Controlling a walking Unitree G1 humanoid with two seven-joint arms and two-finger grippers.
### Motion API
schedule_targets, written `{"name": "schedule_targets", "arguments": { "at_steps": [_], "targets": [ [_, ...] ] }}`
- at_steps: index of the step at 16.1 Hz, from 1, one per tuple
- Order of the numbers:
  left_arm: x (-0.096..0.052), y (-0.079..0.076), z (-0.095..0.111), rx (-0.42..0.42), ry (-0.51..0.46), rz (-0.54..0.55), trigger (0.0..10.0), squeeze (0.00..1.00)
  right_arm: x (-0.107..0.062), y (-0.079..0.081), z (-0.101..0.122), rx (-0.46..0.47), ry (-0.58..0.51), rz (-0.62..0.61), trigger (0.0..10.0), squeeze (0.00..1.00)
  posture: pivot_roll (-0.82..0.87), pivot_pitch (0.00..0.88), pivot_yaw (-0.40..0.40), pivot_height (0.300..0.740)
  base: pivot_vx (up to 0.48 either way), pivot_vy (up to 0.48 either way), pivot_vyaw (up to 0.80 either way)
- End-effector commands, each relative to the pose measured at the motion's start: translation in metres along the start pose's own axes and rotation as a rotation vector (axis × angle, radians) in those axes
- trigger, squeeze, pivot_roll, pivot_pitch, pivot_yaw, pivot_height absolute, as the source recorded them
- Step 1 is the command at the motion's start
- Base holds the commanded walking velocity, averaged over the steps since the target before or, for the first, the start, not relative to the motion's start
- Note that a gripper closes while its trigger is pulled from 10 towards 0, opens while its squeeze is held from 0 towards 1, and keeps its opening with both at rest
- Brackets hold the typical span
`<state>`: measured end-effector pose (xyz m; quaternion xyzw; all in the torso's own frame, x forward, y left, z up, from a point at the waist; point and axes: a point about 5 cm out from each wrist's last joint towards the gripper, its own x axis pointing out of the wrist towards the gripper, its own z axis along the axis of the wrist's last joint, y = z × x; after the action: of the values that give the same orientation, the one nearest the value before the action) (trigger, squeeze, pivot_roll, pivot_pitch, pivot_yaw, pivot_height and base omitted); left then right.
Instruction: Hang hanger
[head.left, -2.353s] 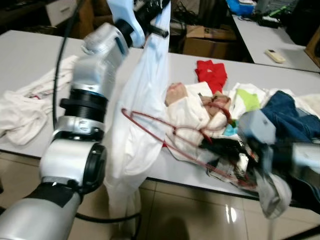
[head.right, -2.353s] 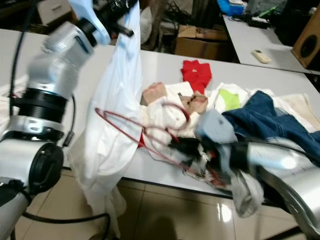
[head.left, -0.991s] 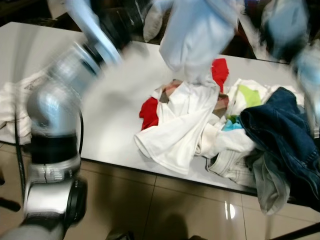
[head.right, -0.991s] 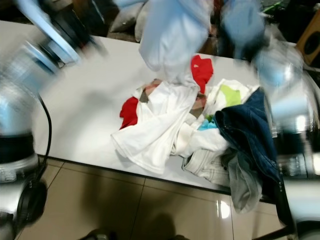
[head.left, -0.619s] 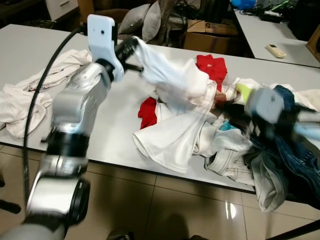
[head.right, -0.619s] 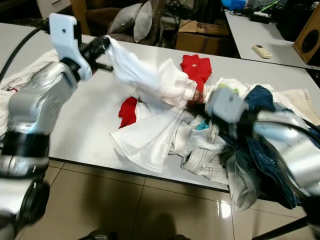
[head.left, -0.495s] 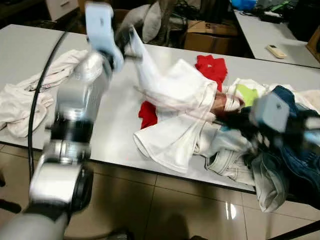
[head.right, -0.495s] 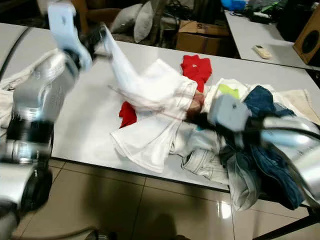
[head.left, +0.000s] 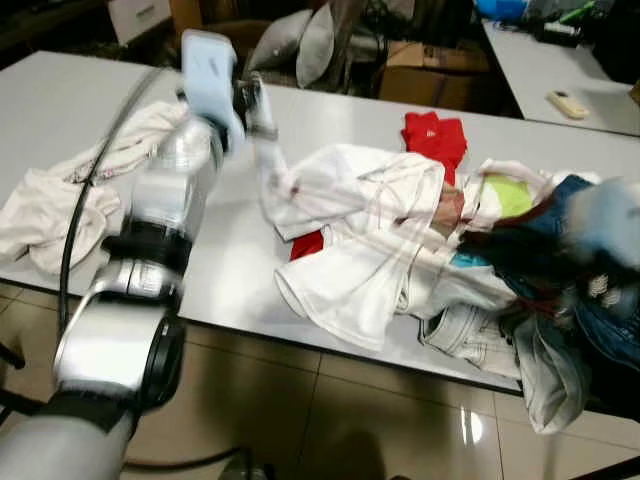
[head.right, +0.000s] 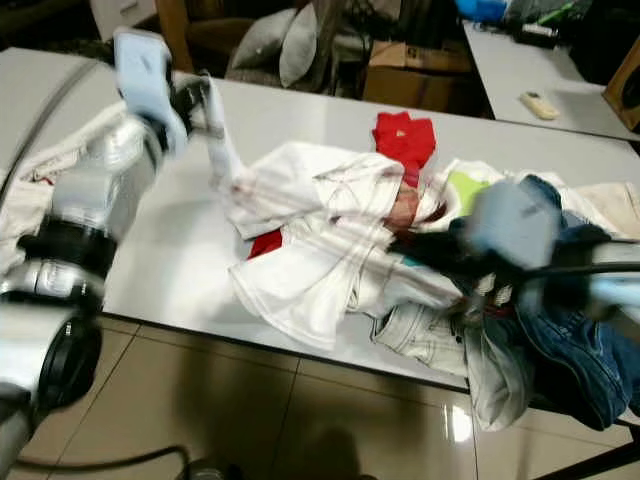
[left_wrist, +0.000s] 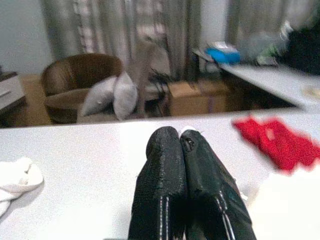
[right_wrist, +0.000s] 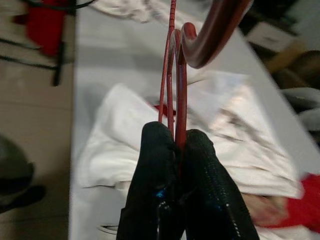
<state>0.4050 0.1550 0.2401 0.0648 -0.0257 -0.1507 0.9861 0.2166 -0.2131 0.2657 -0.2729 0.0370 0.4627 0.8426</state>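
The red hanger (right_wrist: 175, 75) is pinched between the two closed fingers of the right gripper (right_wrist: 179, 142), which grips its wire stem. Its long axis runs straight on from the fingers, away from the wrist, and its curved hook (right_wrist: 212, 30) rises from the hanger's middle, partly cut off by the frame edge. It hangs over the white shirt (head.left: 370, 240) that lies crumpled on the table (head.left: 230, 250). In the head views the right arm is a blur above the jeans (head.left: 590, 310) at the table's right end, and the hanger there shows only as faint reddish streaks across the shirt.

The left gripper (left_wrist: 181, 137) has its fingers pressed together; a thin strip of white cloth seems to run from them down to the shirt, but blur makes the hold hard to confirm. A red garment (head.left: 432, 135) lies beyond the shirt, and another white garment (head.left: 60, 200) lies at the table's left end.
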Motion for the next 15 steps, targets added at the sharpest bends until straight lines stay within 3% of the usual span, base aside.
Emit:
{"name": "schedule_targets", "arguments": {
  "at_steps": [1, 2, 3, 4, 5, 7, 8, 9, 10, 11, 13, 14, 15],
  "targets": [
    [-0.008, -0.004, -0.003, 0.084, 0.020, -0.110, 10.0, 0.11, -0.009, -0.003, 0.003, 0.010, -0.001, -0.067, 10.0, 0.00, -0.02, 0.002, 0.026, 0.740, 0.000, 0.000, 0.00],
    [-0.032, -0.011, -0.012, 0.170, 0.047, -0.309, 10.0, 1.00, -0.014, -0.003, 0.003, 0.038, -0.021, -0.164, 10.0, 0.00, -0.02, 0.005, 0.013, 0.740, 0.000, 0.000, 0.00],
    [-0.056, -0.020, -0.015, 0.193, 0.078, -0.453, 10.0, 1.00, -0.012, -0.002, 0.002, 0.079, -0.051, -0.241, 10.0, 0.00, -0.02, 0.007, 0.004, 0.740, 0.000, 0.000, 0.00],
    [-0.065, -0.022, -0.014, 0.188, 0.092, -0.498, 10.0, 1.00, -0.010, 0.000, 0.001, 0.087, -0.060, -0.273, 10.0, 0.00, -0.01, 0.008, 0.002, 0.740, 0.000, 0.000, 0.00],
    [-0.093, -0.029, -0.007, 0.215, 0.107, -0.663, 10.0, 1.00, 0.003, 0.003, -0.002, 0.147, -0.110, -0.343, 10.0, 0.00, 0.00, 0.014, -0.007, 0.740, 0.000, 0.000, 0.00],
    [-0.112, -0.036, 0.000, 0.219, 0.115, -0.791, 10.0, 1.00, 0.014, 0.005, -0.004, 0.190, -0.140, -0.396, 10.0, 0.00, 0.02, 0.020, -0.011, 0.740, 0.000, 0.000, 0.00],
    [-0.128, -0.042, 0.013, 0.185, 0.110, -0.891, 10.0, 1.00, 0.031, 0.003, -0.007, 0.258, -0.167, -0.491, 10.0, 0.00, 0.03, 0.032, -0.010, 0.740, 0.000, 0.000, 0.00],
    [-0.135, -0.043, 0.016, 0.179, 0.115, -0.918, 10.0, 1.00, 0.037, 0.002, -0.007, 0.281, -0.171, -0.524, 10.0, 0.00, 0.03, 0.032, -0.010, 0.740, 0.000, 0.000, 0.00],
    [-0.139, -0.042, 0.021, 0.173, 0.114, -0.921, 10.0, 1.00, 0.043, 0.002, -0.007, 0.314, -0.184, -0.558, 10.0, 0.00, 0.03, 0.036, -0.010, 0.740, 0.000, 0.000, 0.00],
    [-0.141, -0.029, 0.031, 0.174, 0.100, -0.860, 10.0, 1.00, 0.056, 0.002, -0.008, 0.402, -0.200, -0.632, 10.0, 0.00, 0.05, 0.042, -0.017, 0.740, 0.000, 0.000, 0.00],
    [-0.141, -0.016, 0.040, 0.139, 0.069, -0.769, 10.0, 1.00, 0.065, 0.004, -0.009, 0.455, -0.187, -0.681, 10.0, 0.00, 0.05, 0.041, -0.017, 0.740, 0.000, 0.000, 0.00],
    [-0.130, -0.001, 0.049, 0.081, -0.005, -0.570, 10.0, 1.00, 0.072, 0.010, -0.012, 0.478, -0.159, -0.718, 10.0, 0.00, 0.04, 0.035, -0.011, 0.740, 0.000, 0.000, 0.00],
    [-0.127, 0.003, 0.051, 0.066, -0.029, -0.500, 10.0, 1.00, 0.074, 0.012, -0.012, 0.483, -0.153, -0.729, 10.0, 0.00, 0.04, 0.035, -0.009, 0.740, 0.000, 0.000, 0.00]
  ]
}}
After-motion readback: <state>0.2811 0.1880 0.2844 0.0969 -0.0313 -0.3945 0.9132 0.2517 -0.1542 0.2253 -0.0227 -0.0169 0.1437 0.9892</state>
